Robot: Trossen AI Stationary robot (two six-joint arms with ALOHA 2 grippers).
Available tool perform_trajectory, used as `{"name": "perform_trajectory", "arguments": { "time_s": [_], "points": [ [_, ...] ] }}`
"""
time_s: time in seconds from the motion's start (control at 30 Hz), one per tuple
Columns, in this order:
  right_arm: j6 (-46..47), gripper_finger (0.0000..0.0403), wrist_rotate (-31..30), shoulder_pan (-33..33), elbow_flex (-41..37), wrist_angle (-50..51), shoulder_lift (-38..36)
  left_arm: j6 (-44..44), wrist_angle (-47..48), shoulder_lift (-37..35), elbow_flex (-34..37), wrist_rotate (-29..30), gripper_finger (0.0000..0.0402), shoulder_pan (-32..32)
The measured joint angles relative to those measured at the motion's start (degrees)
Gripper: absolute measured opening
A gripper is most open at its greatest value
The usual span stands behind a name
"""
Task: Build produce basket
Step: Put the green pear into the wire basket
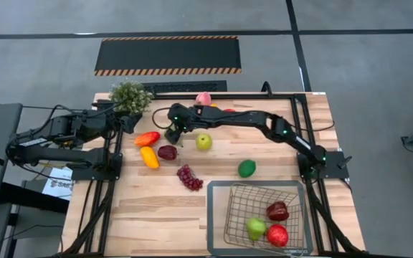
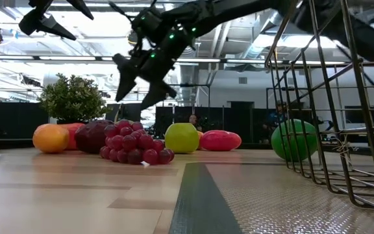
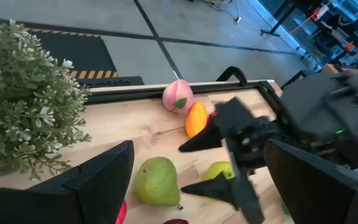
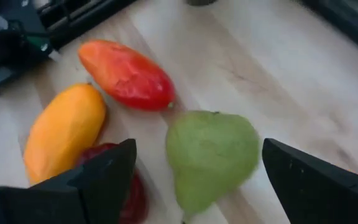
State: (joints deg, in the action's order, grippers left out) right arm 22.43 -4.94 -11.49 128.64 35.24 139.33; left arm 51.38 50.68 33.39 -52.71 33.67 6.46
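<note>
Right gripper: it reaches across the desk to its far left part and hangs above a green pear; its fingers are spread wide apart and hold nothing.
Green pear: it lies on the wood below the right gripper, between the two fingers in the right wrist view, just beside a red-orange pepper.
Left gripper: it waits at the far left edge of the desk, next to the potted plant; its fingers are open and empty.
Basket: it stands at the near right corner of the desk; inside are a green pear, a red apple and a dark red pepper.
Produce outside the basket: yellow pepper, dark red fruit, purple grapes, green apple, lime, and a pink peach at the far edge.
</note>
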Motion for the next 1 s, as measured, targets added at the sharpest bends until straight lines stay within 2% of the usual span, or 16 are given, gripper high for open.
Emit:
{"name": "perform_trajectory", "arguments": {
  "time_s": [0.17, 0.7, 0.87, 1.0],
  "points": [
    [-0.1, 0.0377, 0.28, -0.54, 6.25, 3.2, 5.78, 0.12, 0.02, 0.0, 0.0, 0.0, 0.0347, 0.0],
    [-0.44, 0.0377, 0.74, -1.98, 5.15, 2.05, 6.32, -0.05, 0.02, 0.0, 0.0, 0.02, 0.0347, 0.0],
    [-0.49, 0.0364, 0.99, -1.06, 5.09, 2.29, 6.32, -0.07, -0.24, -0.01, 0.21, 0.04, 0.0347, 0.0],
    [-0.17, 0.0337, 0.84, -0.29, 5.09, 3.11, 6.32, 1.52, 0.27, 0.0, 1.14, -0.17, 0.0347, 0.0]
  ]
}}
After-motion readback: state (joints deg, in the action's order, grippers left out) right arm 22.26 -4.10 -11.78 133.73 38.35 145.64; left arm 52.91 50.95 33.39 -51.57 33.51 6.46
